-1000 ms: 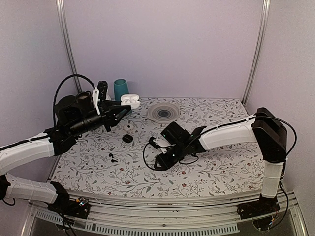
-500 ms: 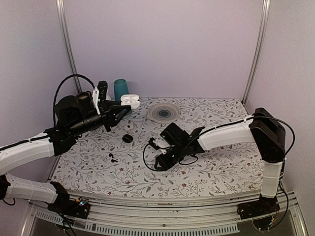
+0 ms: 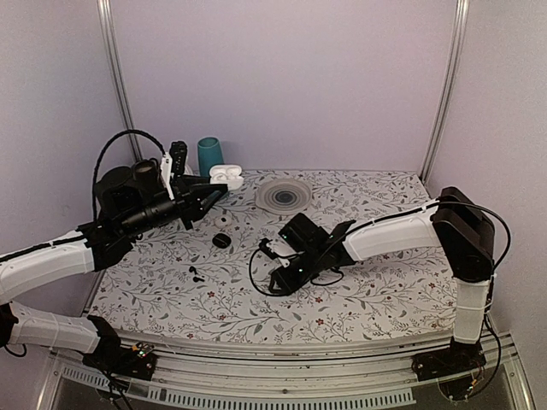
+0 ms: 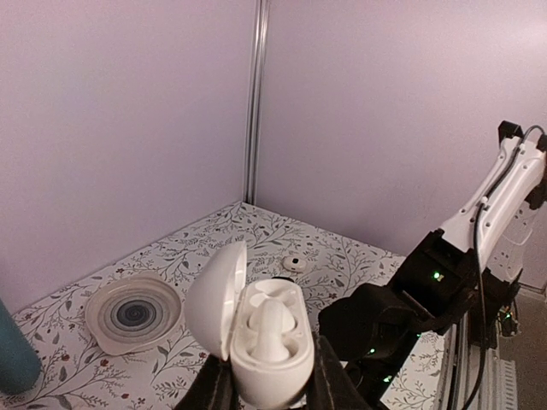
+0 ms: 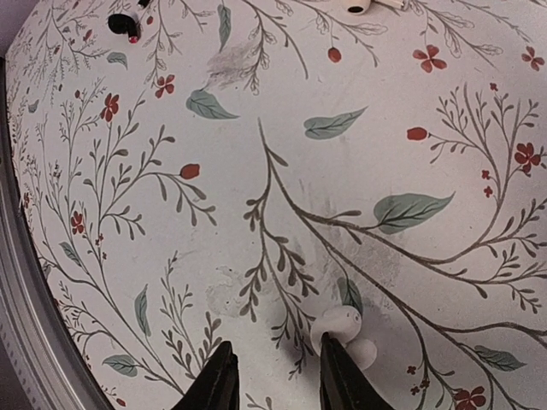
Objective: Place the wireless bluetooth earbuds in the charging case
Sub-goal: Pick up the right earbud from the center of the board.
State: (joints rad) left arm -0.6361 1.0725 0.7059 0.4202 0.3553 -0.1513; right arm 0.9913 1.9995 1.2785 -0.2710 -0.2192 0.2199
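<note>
Beside part-open, empty right tool (image 5: 275,380), outside its jaws, white earbud (image 5: 349,330), left tool (image 4: 272,393) clamped on charging case (image 4: 265,337)

Teal cup (image 3: 209,155) + ribbed dish (image 3: 283,196), rear.

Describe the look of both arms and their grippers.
Both arms have white tubular links and chunky black joints: left arm, right arm. Loose black cables loop outside each. The left gripper and right gripper are black with two slim black fingers. Small green lights dot the right arm's black end.
</note>
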